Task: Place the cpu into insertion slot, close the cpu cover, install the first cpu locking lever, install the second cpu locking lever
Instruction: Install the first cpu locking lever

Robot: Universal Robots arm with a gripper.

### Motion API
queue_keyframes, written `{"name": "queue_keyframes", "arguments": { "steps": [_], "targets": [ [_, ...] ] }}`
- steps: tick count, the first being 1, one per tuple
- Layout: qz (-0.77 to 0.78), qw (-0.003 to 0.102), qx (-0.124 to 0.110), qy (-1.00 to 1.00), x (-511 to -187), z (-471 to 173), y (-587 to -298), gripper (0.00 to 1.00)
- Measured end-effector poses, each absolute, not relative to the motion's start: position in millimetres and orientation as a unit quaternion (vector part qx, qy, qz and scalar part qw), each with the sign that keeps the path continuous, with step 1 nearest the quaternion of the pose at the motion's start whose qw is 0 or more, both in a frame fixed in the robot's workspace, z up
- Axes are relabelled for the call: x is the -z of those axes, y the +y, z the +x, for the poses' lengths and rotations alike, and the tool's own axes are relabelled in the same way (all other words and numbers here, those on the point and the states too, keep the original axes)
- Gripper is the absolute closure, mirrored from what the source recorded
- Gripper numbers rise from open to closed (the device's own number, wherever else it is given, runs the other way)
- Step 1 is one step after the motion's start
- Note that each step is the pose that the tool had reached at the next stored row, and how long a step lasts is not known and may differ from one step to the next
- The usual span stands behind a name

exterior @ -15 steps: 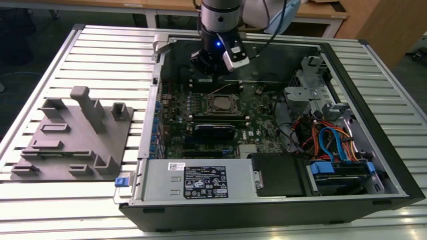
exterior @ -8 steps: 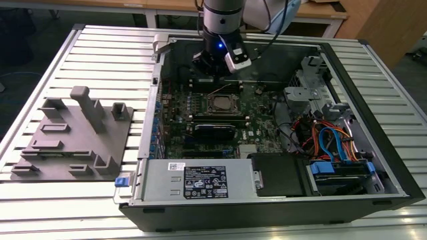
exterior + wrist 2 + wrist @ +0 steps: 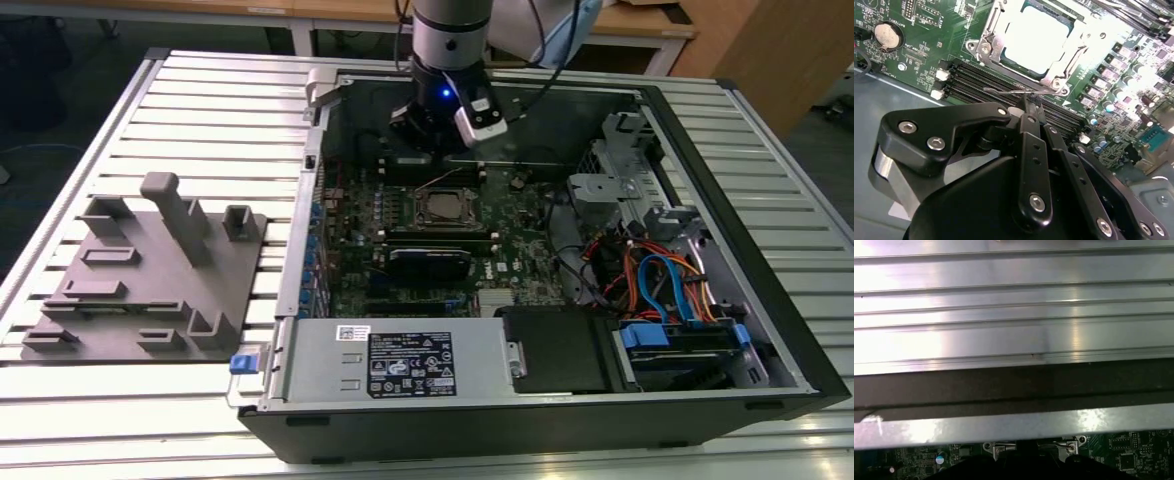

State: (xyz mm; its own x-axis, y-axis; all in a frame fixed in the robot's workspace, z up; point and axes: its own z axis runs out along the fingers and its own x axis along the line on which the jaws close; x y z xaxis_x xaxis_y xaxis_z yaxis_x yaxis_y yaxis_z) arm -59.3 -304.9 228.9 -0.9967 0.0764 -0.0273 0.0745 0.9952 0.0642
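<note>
- In the second wrist view, the cpu (image 3: 1036, 40) sits seated in the insertion slot (image 3: 1015, 64), its pale metal top bright with glare, and the cpu cover (image 3: 1066, 60) lies down around it as a grey frame.
- One thin wire locking lever (image 3: 1004, 91) lies along the near edge of the socket, just beyond the fingertips and apparently not yet hooked.
- Your gripper (image 3: 1030, 107) has its black fingers drawn together to a narrow tip right beside that lever; whether they actually pinch the wire you cannot tell.
- To do this step well, I judge you should press on the lever's bent end, sweep it sideways under its catch, and keep clear of the memory slots (image 3: 984, 82) next to it.
- In the exterior view, the arm (image 3: 447, 40) comes down almost vertically into the open computer case (image 3: 747, 230), wrist low over the motherboard (image 3: 514, 225) at the socket's far side.
</note>
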Motion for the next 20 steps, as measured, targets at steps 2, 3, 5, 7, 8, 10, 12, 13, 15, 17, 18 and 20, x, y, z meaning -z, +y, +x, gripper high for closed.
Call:
{"name": "queue_keyframes", "arguments": {
  "steps": [2,3,5,7,8,10,12,13,15,17,18,20],
  "targets": [
    [0.038,0.015,-0.032,0.999,-228.2,-58.4,-304.4,0.90],
    [0.038,0.015,-0.032,0.999,-228.0,-58.0,-304.4,0.90],
    [0.038,0.015,-0.032,0.999,-227.5,-57.3,-304.2,0.90],
    [0.038,0.015,-0.032,0.999,-226.8,-56.6,-304.1,0.90],
    [0.038,0.015,-0.032,0.999,-226.4,-56.3,-304.1,0.90],
    [0.038,0.015,-0.032,0.999,-225.7,-55.4,-303.9,0.90],
    [0.038,0.015,-0.032,0.999,-225.2,-54.6,-303.7,0.90],
    [0.038,0.015,-0.032,0.999,-224.9,-54.1,-303.6,0.90],
    [0.038,0.015,-0.032,0.999,-224.4,-53.1,-303.2,0.90],
    [0.038,0.015,-0.032,0.999,-224.1,-52.0,-302.8,0.90],
    [0.038,0.015,-0.032,0.999,-223.9,-51.5,-302.6,0.90],
    [0.038,0.015,-0.032,0.999,-223.5,-50.5,-302.2,0.90]
  ]
}}
